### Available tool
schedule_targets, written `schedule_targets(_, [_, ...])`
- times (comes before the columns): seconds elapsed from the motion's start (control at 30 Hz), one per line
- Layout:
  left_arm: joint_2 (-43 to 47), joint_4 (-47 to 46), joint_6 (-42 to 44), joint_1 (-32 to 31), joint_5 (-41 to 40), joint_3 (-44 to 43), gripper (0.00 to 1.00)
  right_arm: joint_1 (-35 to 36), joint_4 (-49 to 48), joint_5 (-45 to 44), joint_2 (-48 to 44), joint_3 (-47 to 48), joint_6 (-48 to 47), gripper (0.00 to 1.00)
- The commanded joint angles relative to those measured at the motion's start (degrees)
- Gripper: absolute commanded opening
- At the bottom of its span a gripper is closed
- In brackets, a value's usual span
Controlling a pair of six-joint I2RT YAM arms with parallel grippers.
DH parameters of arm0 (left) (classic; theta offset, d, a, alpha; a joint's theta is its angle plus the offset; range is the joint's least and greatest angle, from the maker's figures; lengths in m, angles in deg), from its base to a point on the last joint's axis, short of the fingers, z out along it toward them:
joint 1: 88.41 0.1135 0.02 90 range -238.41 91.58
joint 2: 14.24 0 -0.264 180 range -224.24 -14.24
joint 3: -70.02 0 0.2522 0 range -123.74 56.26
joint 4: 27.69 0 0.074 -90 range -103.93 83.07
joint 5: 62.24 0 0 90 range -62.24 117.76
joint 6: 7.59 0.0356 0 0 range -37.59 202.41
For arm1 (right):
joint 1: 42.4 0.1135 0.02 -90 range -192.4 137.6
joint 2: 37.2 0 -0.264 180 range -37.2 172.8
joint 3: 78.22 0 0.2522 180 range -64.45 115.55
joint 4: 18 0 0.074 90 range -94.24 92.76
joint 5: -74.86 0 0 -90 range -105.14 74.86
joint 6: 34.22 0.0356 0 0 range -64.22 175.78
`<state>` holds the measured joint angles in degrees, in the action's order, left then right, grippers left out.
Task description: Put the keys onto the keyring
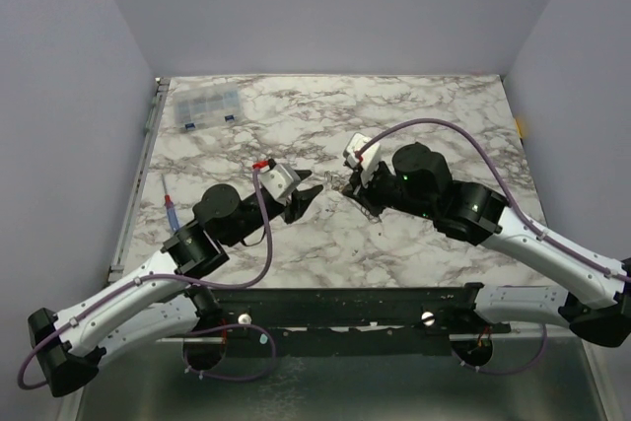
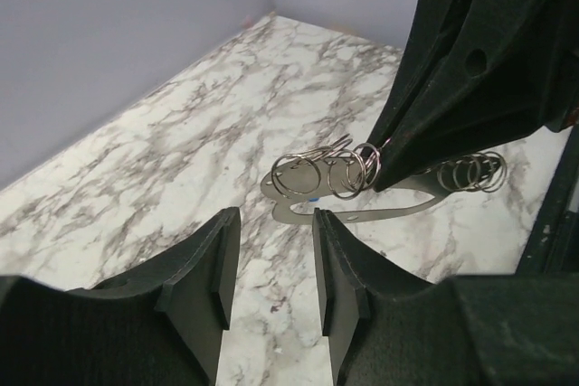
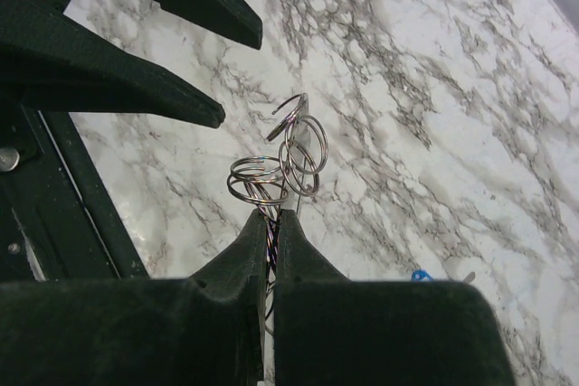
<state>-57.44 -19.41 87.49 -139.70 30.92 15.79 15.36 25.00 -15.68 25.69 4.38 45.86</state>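
Observation:
My right gripper (image 3: pixel 274 214) is shut on the keyring (image 3: pixel 299 191), a thin pale loop that rises from its fingertips. Several small steel split rings (image 3: pixel 301 155) hang on the loop, one a tight coil (image 3: pixel 258 178). No key shape is plain to me. In the left wrist view the pale loop (image 2: pixel 380 212) and the rings (image 2: pixel 330 172) hang high above the marble, under the right fingertips (image 2: pixel 389 164). My left gripper (image 2: pixel 276 223) stands open a short way before them, with nothing between its fingers. From above, both grippers meet mid-table: left (image 1: pixel 310 194), right (image 1: pixel 341 184).
A clear compartment box (image 1: pixel 207 105) sits at the far left of the marble table (image 1: pixel 424 115). A red and blue pen-like tool (image 1: pixel 171 212) lies by the left edge. A small blue part is on the thing in the right gripper. Grey walls close three sides.

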Motion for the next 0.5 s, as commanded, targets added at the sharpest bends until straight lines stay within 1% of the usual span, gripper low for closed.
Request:
schedule_targets(0.0, [-0.69, 0.37, 5.80, -1.43, -7.73, 0.07, 0.45, 0.10, 2.76, -4.79, 1.24, 1.80, 4.10, 0.01])
schedule_targets(0.13, [-1.02, -3.16, 9.59, -2.84, -12.19, 1.23, 0.46, 0.10, 2.67, -5.38, 1.50, 2.23, 5.17, 0.01])
schedule_targets(0.27, [-3.06, -5.75, 11.54, -4.78, -11.93, 1.36, 0.46, 0.10, 2.76, -6.75, 2.04, 2.62, 5.69, 0.00])
schedule_targets(0.47, [-7.15, -7.07, 14.39, -8.67, -14.15, 0.32, 0.49, 0.10, 3.19, -7.40, 2.57, 2.70, 5.69, 0.01])
